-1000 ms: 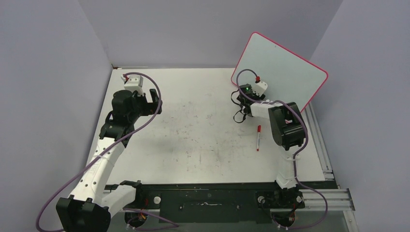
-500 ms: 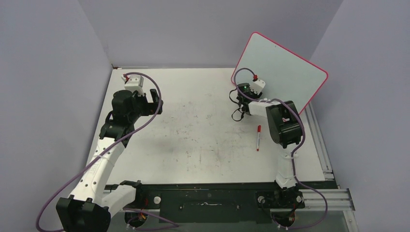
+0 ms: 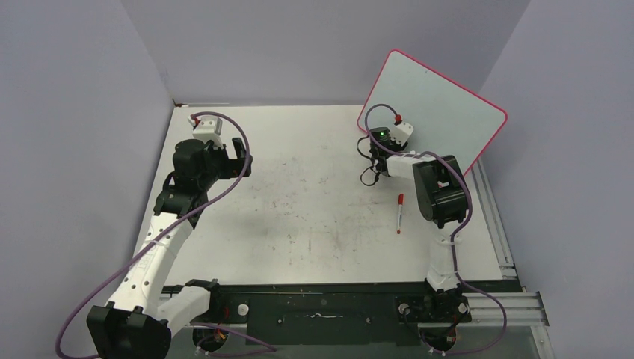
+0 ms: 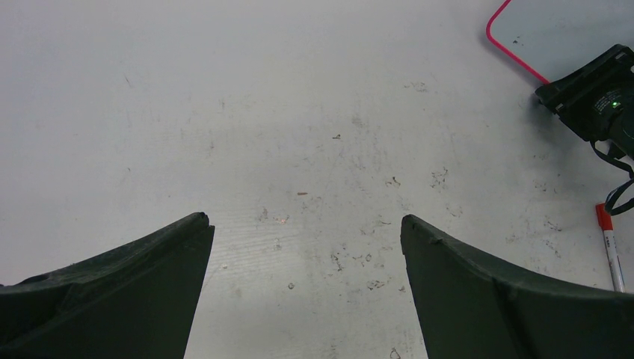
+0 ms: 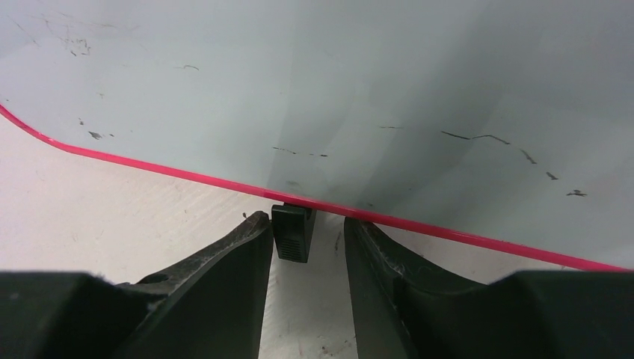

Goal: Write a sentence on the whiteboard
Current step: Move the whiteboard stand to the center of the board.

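Note:
The whiteboard point(image 3: 437, 97) stands tilted at the table's back right, white with a pink-red rim. It also shows in the left wrist view point(image 4: 568, 30) and fills the right wrist view point(image 5: 336, 90). It carries only faint dark smudges; I see no red sentence on it. My right gripper point(image 3: 372, 137) is at the board's lower left edge, and its jaws point(image 5: 306, 218) are open around one black foot point(image 5: 291, 235), which lies against the left finger. My left gripper point(image 3: 239, 157) hovers open and empty over the table's left point(image 4: 305, 221).
A red-capped marker point(image 3: 400, 213) lies on the scuffed white tabletop near the right arm's elbow, also at the right edge of the left wrist view point(image 4: 609, 250). Grey walls enclose the table. A metal rail point(image 3: 497, 232) runs along the right edge.
My right gripper has edged slightly closer to the board's lower edge. The left arm, the board and the marker have not moved.

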